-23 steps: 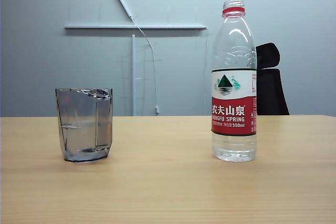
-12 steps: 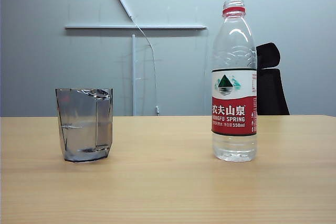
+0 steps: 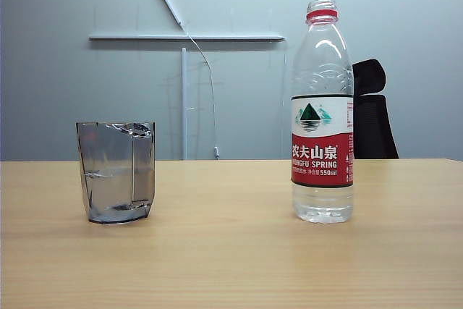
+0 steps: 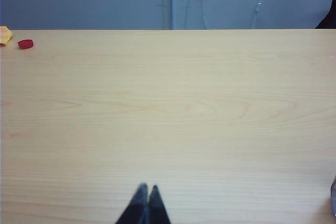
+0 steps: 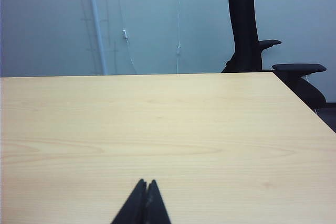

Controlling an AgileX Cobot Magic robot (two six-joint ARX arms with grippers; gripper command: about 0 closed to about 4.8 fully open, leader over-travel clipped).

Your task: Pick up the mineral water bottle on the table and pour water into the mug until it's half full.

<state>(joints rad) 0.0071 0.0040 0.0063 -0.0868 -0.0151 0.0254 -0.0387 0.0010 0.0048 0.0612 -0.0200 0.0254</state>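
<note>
The mineral water bottle stands upright and uncapped on the right of the table in the exterior view. The smoky-grey faceted mug stands to its left, well apart, with a faint line across it about halfway up. Neither gripper shows in the exterior view. In the left wrist view my left gripper is shut and empty over bare wood. My right gripper is likewise shut and empty over the table in the right wrist view. Neither wrist view shows the bottle.
A small red cap lies near the table's far edge beside an orange scrap. A black office chair stands behind the table's far corner, also seen as the chair behind the bottle. A grey wall lies behind.
</note>
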